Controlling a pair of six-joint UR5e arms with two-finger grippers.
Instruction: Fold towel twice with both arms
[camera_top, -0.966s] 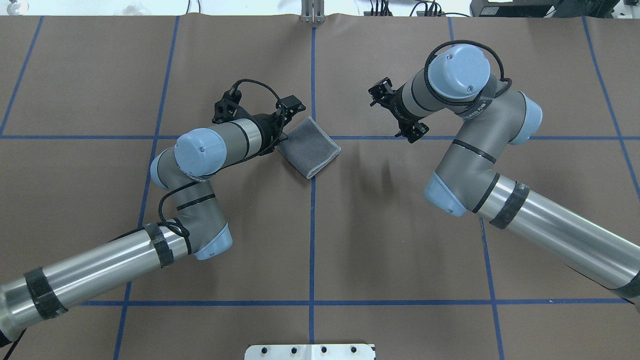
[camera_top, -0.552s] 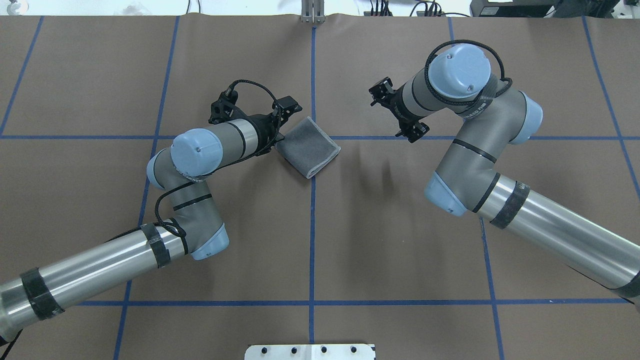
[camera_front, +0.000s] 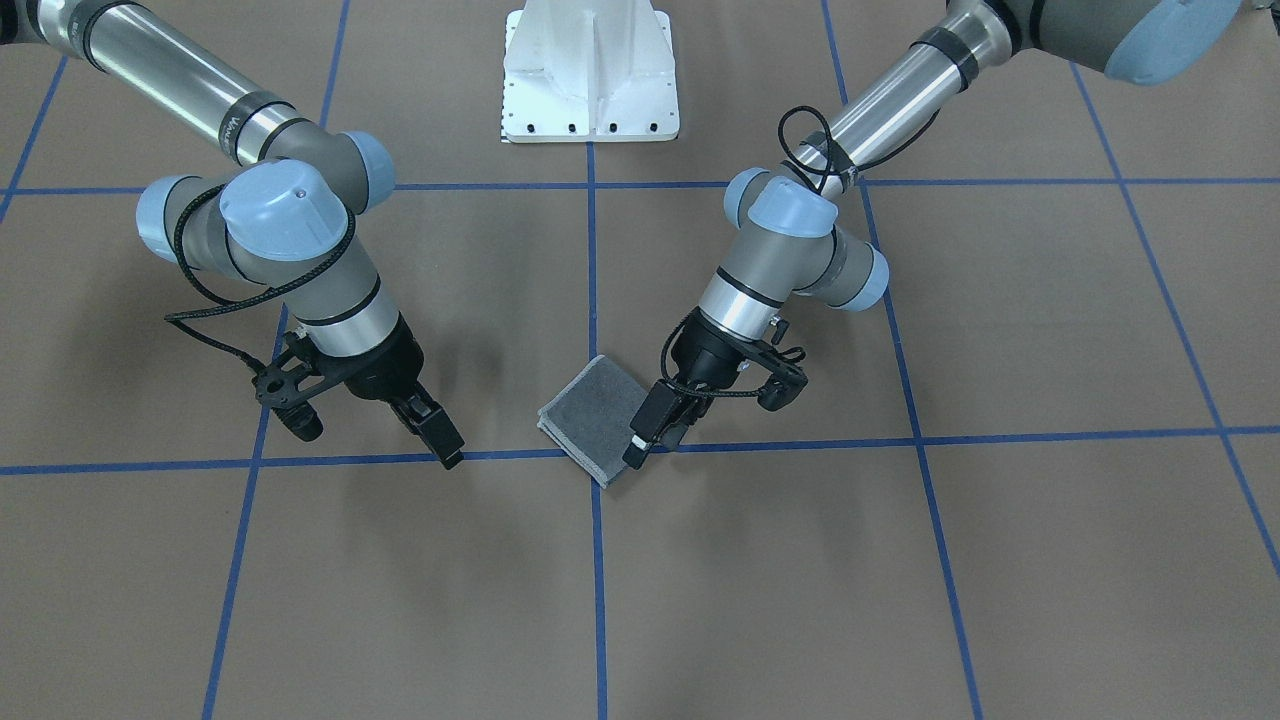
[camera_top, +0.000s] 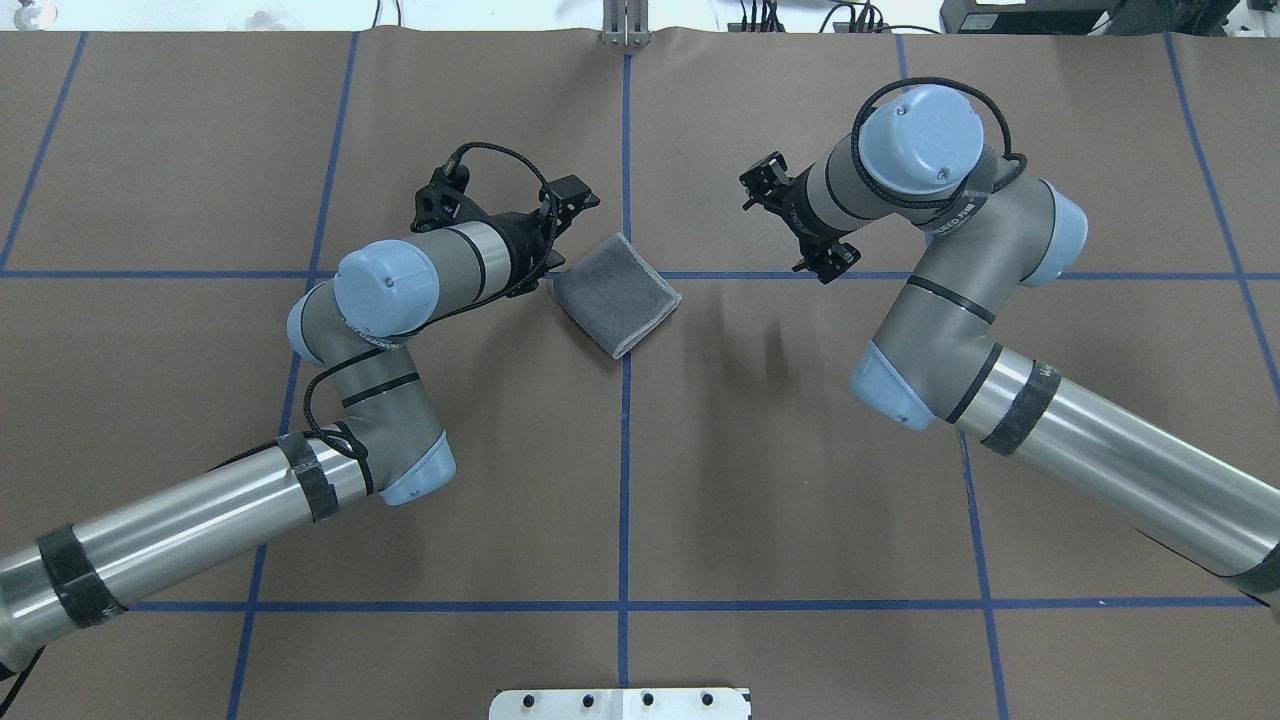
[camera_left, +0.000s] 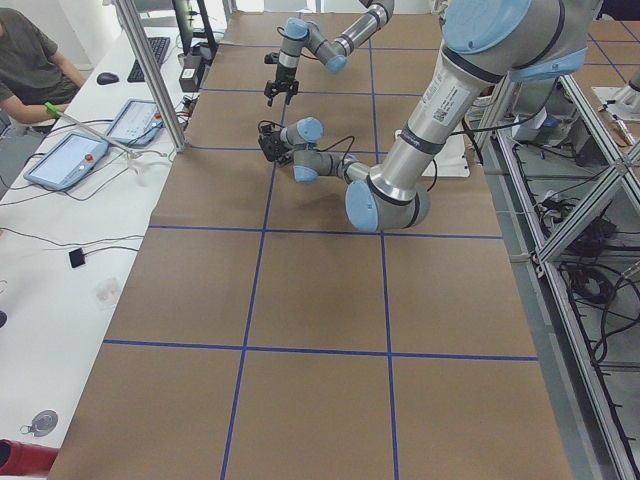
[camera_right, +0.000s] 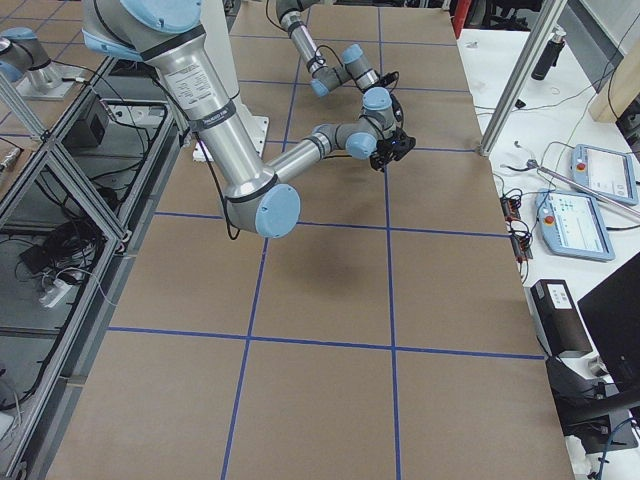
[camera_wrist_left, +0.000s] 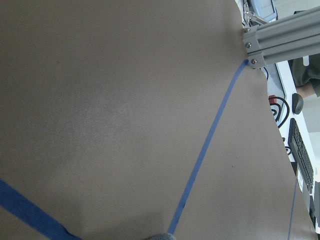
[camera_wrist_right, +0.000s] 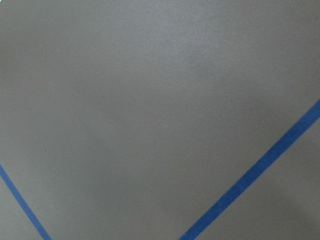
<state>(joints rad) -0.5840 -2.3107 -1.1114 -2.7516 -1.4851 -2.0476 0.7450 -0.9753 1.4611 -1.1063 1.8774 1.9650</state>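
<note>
The towel (camera_top: 617, 293) lies folded into a small rectangle, dark grey face up with a light grey hem, near the table's centre line; it also shows in the front-facing view (camera_front: 590, 412). My left gripper (camera_front: 648, 445) hangs tip-down at the towel's edge on my left. Its fingers are wide apart and hold nothing. In the overhead view it shows beyond its wrist. My right gripper (camera_front: 448, 450) points down over bare table, well apart from the towel. Its fingers are wide apart too. The right wrist view shows only table paper and tape.
Brown paper with blue tape lines (camera_top: 625, 450) covers the table. The white pedestal base (camera_front: 590, 70) stands on the robot's side. An aluminium post (camera_top: 625, 25) stands at the far edge. An operator (camera_left: 30, 60) sits at a side desk with tablets.
My left arm has moved only slightly and is still at the towel's edge. The towel has stayed flat in place. The right arm has barely moved.
</note>
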